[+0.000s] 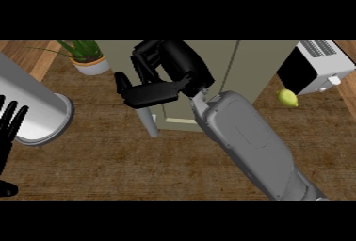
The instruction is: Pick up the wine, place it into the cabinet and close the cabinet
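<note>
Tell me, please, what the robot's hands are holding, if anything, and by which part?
It cannot be told: the right hand covers the top of a slim grey bar by the cabinet. The left hand rests open, holding nothing.

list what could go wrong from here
The right hand is at the cabinet with the potted plant close beside it; a sideways swing might tip the plant. The lemon lies near the right forearm and could get knocked. The wine isn't visible, so it may not be inside.
</note>
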Robot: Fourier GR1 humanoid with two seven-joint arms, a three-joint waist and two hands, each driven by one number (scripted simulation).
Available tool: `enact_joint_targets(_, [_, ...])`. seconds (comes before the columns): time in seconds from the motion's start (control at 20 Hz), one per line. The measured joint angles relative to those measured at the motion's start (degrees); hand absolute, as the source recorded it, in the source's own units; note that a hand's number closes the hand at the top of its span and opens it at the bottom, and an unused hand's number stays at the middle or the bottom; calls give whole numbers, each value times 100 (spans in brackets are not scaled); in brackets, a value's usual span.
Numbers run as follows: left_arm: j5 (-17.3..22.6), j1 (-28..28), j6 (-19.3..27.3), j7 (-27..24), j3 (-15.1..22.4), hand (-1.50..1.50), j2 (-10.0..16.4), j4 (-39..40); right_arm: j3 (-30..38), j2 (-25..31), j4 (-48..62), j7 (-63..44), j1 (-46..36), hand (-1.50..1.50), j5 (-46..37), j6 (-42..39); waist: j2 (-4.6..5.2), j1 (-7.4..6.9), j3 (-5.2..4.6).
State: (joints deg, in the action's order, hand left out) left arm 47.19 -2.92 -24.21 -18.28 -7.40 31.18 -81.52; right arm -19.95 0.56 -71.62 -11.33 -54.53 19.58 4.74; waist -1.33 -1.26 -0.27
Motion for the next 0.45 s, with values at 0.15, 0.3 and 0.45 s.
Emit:
enact_joint_targets(0.15, [-36, 29, -123, -55, -42, -150, -13, 151, 35, 36, 146, 181, -43, 150, 2, -261, -16, -16, -28])
enact_joint_targets(0.3, [-53, 102, -151, -49, -56, -150, -20, 188, 69, 33, 312, 293, -117, 150, -30, -378, -30, -32, -35])
enact_joint_targets(0.45, [-40, 146, -113, 36, -19, -150, -46, 93, 100, 61, 418, 454, -133, 150, -40, -541, -46, -59, -53])
